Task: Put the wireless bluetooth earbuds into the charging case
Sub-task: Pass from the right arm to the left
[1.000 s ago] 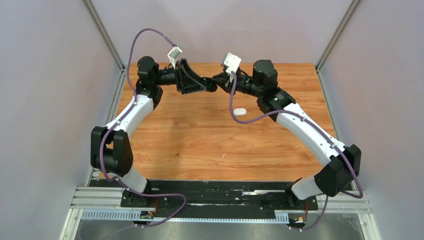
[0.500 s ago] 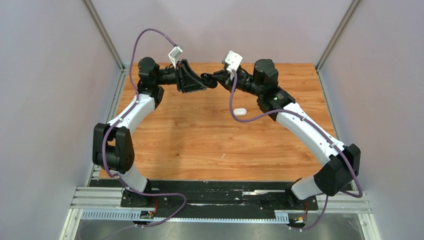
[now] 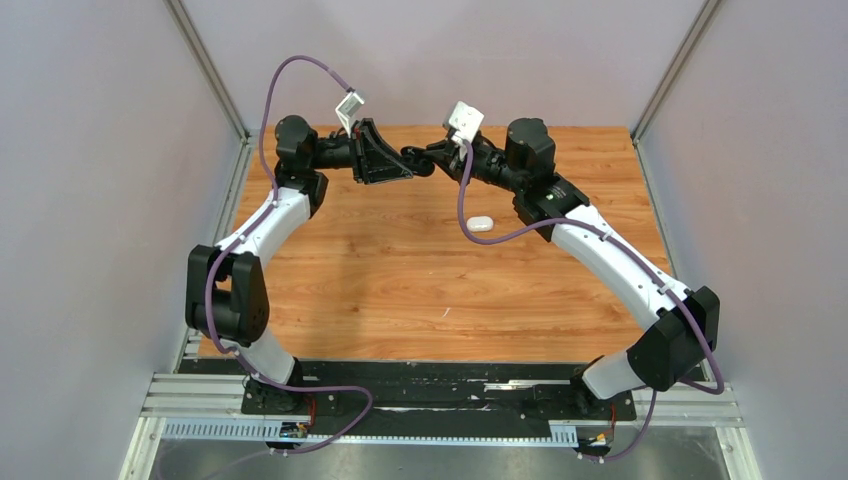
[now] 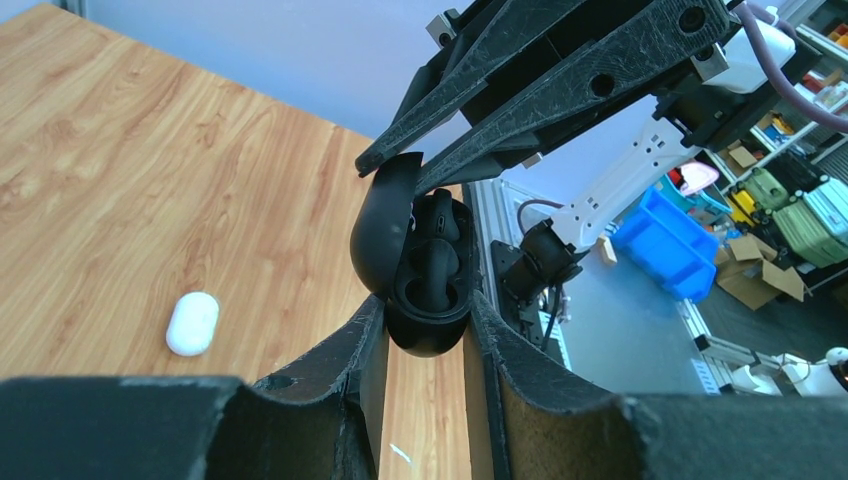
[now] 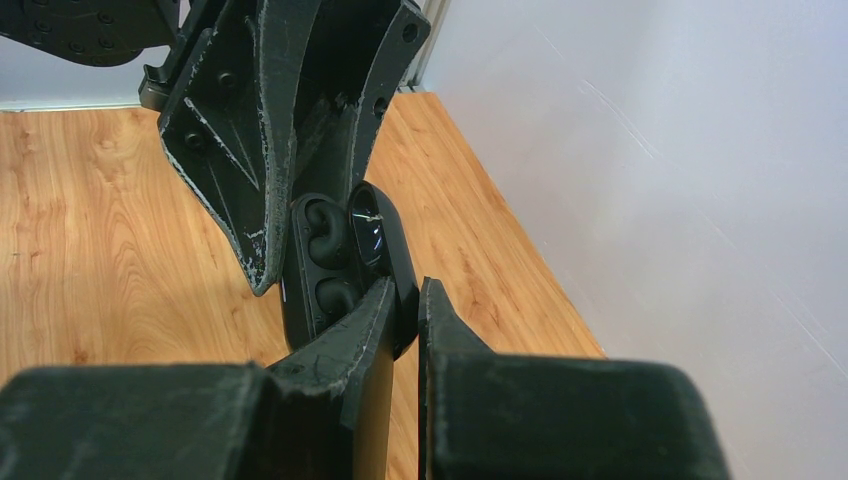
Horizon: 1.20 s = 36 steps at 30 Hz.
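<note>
A black charging case (image 4: 428,330) is held above the back of the table, its lid (image 4: 380,215) swung open. My left gripper (image 4: 425,312) is shut on the case's lower body. My right gripper (image 5: 405,292) is closed on the edge of the lid (image 5: 380,235). In the top view the two grippers, left (image 3: 398,163) and right (image 3: 418,160), meet tip to tip. Dark rounded shapes (image 5: 325,228) fill the case's wells; they look like the black earbuds, but I cannot be sure. No white earbuds show.
A closed white pill-shaped case (image 3: 481,223) lies on the wooden table (image 3: 400,280) under the right forearm; it also shows in the left wrist view (image 4: 192,323). A small white speck (image 3: 445,312) lies near mid-table. Grey walls stand on three sides.
Both grippers, joined at the black case, have stayed about where they were. In the last half second they have hardly moved.
</note>
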{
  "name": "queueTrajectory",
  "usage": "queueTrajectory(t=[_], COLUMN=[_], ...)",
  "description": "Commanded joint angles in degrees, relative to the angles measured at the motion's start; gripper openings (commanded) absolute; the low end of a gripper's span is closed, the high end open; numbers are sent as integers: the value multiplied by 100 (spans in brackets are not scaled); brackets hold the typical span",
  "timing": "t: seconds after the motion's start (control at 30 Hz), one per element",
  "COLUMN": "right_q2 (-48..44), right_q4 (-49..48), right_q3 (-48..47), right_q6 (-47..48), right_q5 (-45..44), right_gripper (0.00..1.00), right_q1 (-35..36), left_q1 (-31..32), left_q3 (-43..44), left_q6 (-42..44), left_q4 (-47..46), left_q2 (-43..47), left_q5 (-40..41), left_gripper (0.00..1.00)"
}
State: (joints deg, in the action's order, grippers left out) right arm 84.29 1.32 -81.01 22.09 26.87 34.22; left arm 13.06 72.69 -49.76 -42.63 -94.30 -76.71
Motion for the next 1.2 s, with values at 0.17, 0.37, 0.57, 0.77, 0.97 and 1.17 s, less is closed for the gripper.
queueTrajectory(t=[0.17, 0.37, 0.57, 0.77, 0.97, 1.17], right_q2=[-7, 27, 17, -32, -13, 14], right_q4=[-278, -299, -326, -308, -308, -308], right_q3=[-119, -157, -125, -21, -59, -47], right_q6=[58, 131, 124, 174, 189, 199], right_q5=[107, 34, -2, 23, -33, -40], right_gripper=[0, 0, 0, 0, 0, 0], right_q1=[112, 155, 155, 164, 164, 167], left_q1=[29, 21, 21, 21, 21, 21], left_q3=[184, 301, 335, 347, 391, 422], left_q6=[-186, -310, -342, -396, -472, -507], left_q4=[-375, -243, -284, -348, -387, -390], left_q2=[-121, -216, -255, -262, -326, -335], left_q5=[-14, 69, 44, 196, 190, 173], left_gripper=[20, 40, 31, 47, 49, 55])
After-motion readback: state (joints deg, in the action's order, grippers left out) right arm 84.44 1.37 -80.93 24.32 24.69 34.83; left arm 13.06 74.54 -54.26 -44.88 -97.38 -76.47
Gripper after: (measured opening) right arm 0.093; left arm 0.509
